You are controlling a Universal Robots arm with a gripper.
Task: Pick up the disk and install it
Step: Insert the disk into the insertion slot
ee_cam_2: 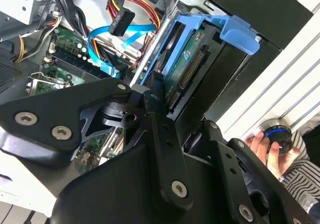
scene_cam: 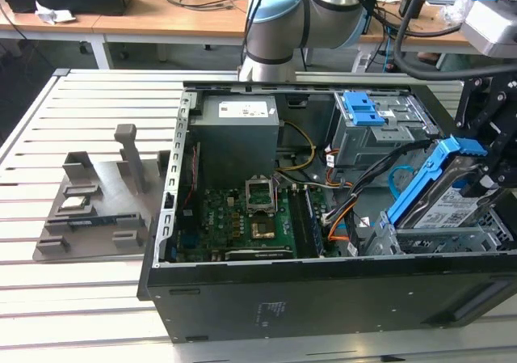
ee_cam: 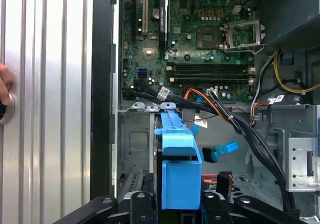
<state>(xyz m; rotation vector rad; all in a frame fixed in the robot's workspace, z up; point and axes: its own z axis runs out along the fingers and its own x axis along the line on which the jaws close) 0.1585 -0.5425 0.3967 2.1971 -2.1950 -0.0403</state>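
Disk [scene_cam: 446,205] already picked up, tilted w/ lower end in the grey bay [scene_cam: 440,238] at the open PC case [scene_cam: 323,290] corner on the exterior view's right, not yet seated flat, so install approx half done; hand [ee_cam: 181,204] closed on disk's blue frame end.

The disk [scene_cam: 452,205] is half buried in the grey bay, so its lower end is hidden, and in the first wrist view only its blue edge shows. The hand [scene_cam: 491,179] runs off the exterior view's right edge. A person's hand [ee_cam_2: 270,151] is cut off at the second wrist view's corner.
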